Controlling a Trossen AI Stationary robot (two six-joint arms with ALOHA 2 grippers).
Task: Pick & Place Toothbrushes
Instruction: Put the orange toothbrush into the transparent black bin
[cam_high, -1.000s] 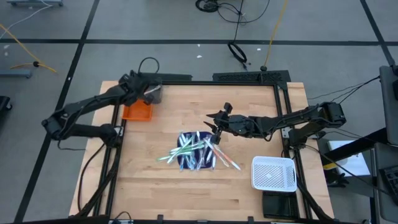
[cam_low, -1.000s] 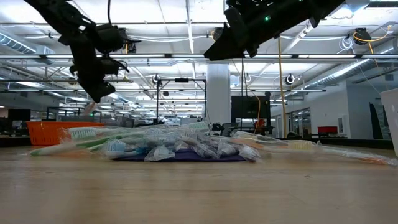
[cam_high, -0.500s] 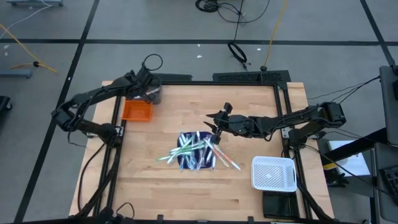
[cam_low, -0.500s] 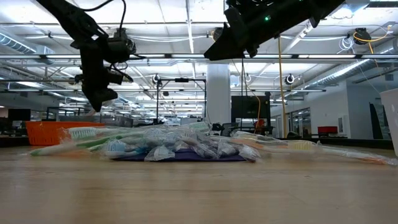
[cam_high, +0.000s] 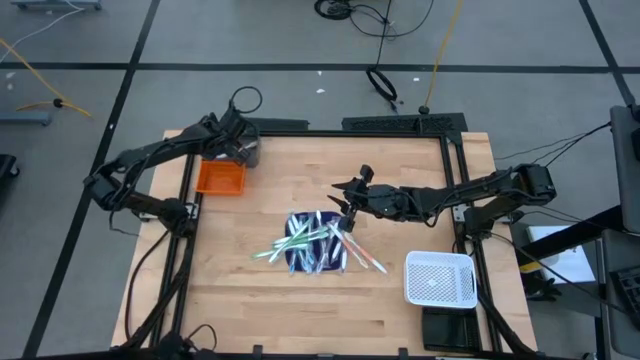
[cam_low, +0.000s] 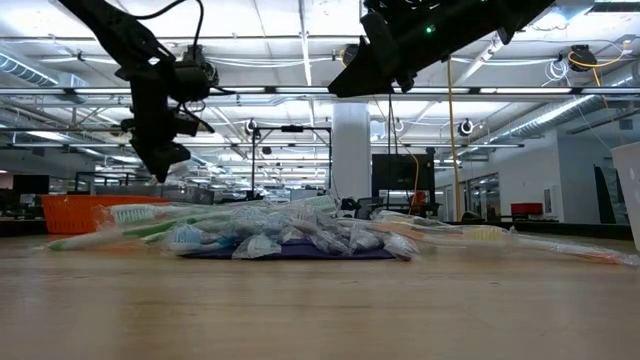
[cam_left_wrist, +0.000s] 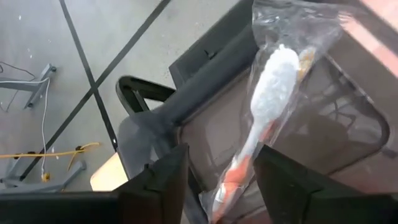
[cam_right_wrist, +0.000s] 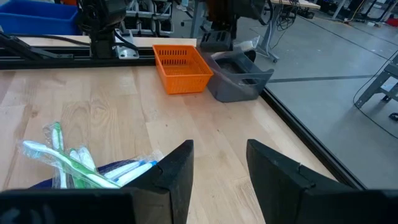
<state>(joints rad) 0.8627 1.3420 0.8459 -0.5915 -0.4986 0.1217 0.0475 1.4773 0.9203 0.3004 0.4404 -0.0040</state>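
Between my left gripper's two dark fingers, at the bottom of the left wrist view, a wrapped toothbrush is being released at its orange handle end, white head pointing away inside a clear wrapper. Just beyond it lies the grey bin, its smooth floor directly under the brush. In the high view this gripper sits at upper left of the frame, over the grey bin, which stands beside the orange basket.

My right gripper hangs at centre frame, fingers parted and holding nothing, just above the pile of toothbrushes heaped on the dark blue mat. In the low view the pile spreads across mid-frame on the wooden table. A white basket stands at lower right, well apart.
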